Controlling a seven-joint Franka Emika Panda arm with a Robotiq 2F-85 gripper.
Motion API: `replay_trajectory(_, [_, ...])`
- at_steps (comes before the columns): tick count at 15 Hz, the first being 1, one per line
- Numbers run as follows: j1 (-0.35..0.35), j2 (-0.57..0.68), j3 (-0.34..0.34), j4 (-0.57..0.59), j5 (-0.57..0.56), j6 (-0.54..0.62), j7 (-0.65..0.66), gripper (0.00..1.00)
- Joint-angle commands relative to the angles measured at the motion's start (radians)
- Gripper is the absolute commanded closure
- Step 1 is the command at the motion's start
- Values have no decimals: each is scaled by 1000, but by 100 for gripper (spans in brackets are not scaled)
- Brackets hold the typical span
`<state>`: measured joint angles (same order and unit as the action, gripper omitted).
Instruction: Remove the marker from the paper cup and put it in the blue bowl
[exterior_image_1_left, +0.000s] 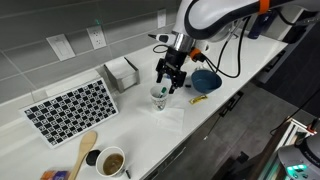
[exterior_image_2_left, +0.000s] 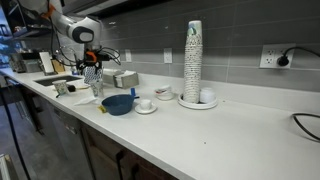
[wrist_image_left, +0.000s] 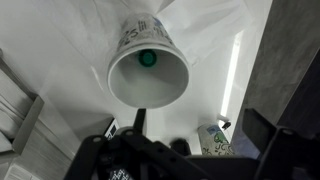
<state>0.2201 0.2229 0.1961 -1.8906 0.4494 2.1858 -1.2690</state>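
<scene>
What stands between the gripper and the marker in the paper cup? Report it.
Nothing visible. The gripper hangs just above the paper cup, and in the wrist view the marker shows its green end in the cup's open mouth, uncovered.

Showed a gripper (exterior_image_2_left: 89, 66) hanging over the far end of a counter (exterior_image_2_left: 230, 130), a blue bowl (exterior_image_2_left: 117, 104) near the front edge, a small white cup on a saucer (exterior_image_2_left: 146, 103) just beside it, and a tall stack of cups (exterior_image_2_left: 193, 55) further along.
</scene>
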Motion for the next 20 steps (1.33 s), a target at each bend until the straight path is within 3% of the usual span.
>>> replay_trajectory(1, [-58, 66, 35, 63, 32, -16, -71, 15])
replay_trajectory(2, [-68, 76, 40, 69, 36, -14, -80, 25])
replay_trajectory(4, [-84, 92, 48, 79, 39, -14, -92, 33])
replay_trajectory(5, [-90, 97, 53, 79, 42, -15, -99, 47])
replay_trajectory(7, [-100, 101, 61, 74, 46, -9, -114, 62])
replay_trajectory(9, [-104, 104, 65, 68, 42, 3, -121, 71])
replay_trajectory(12, [-103, 103, 67, 60, 27, 36, -141, 63])
replay_trajectory(15, [-101, 103, 69, 60, 16, 47, -159, 40])
replay_trajectory(17, [-101, 103, 68, 57, 9, 52, -167, 33])
replay_trajectory(18, [-101, 104, 67, 55, 9, 57, -172, 33])
replay_trajectory(20, [-100, 106, 67, 51, 7, 66, -180, 43])
